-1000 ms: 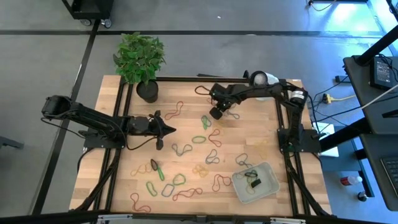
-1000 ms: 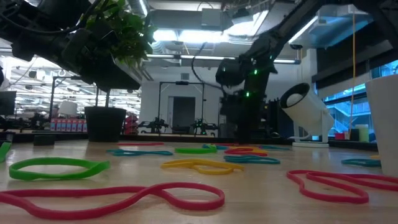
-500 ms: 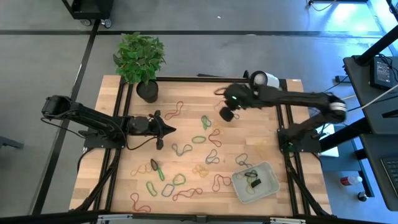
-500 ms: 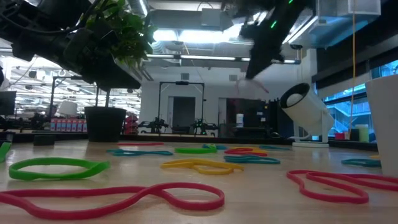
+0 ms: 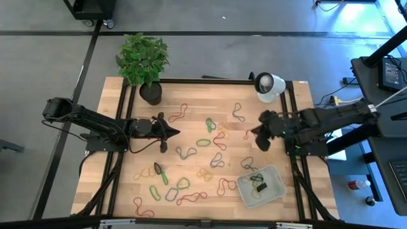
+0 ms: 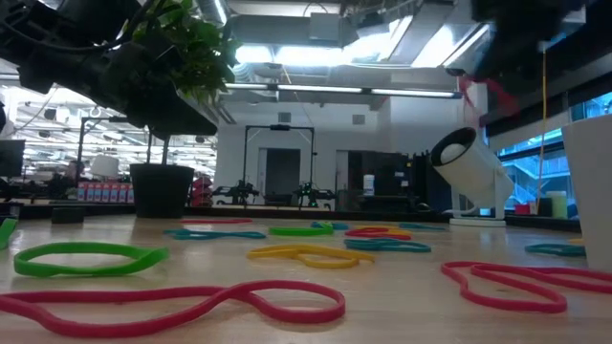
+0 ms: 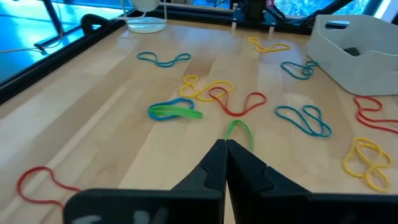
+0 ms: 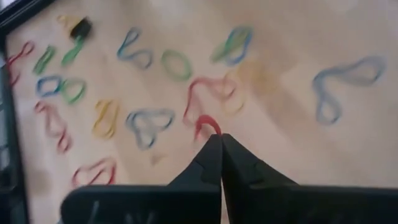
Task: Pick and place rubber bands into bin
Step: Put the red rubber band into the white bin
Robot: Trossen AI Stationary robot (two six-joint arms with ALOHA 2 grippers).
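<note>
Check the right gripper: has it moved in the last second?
Yes. In the high view the right gripper has swung away from the plant pot end of the table toward the bin, shut on a red rubber band.

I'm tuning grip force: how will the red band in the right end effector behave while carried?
Probably floppy: the red rubber band droops in a loop from the shut right end effector. Likely very light, so it may swing.

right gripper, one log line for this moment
right gripper: shut on red rubber band | above table, near bin | left gripper: shut, idle
</note>
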